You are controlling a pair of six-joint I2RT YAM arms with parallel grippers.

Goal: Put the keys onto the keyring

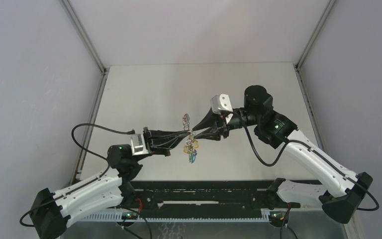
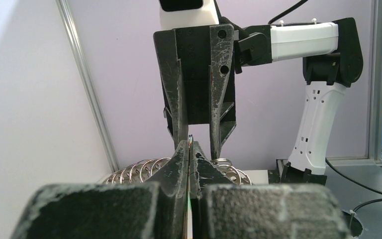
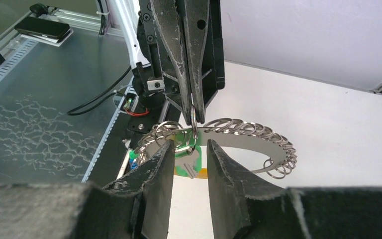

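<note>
One keyring (image 3: pixel 251 128) loop sits clamped in the left gripper (image 3: pixel 193 102)

The arms (image 1: pixel 308 154) are white-shelled with black joints (image 1: pixel 256 99), green lights (image 1: pixel 121 148), looping cables (image 1: pixel 87 130); left hand (image 2: pixel 189 149) and right hand (image 3: pixel 190 149) scuffed black.

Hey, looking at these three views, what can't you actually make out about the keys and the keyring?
Top view: the keys are too small to count or to tell which hang on the keyring.
Left wrist view: the fingers of the left gripper hide the keys.
Right wrist view: the fingers of the right gripper cover part of the green key; whether it is threaded is unclear.
</note>
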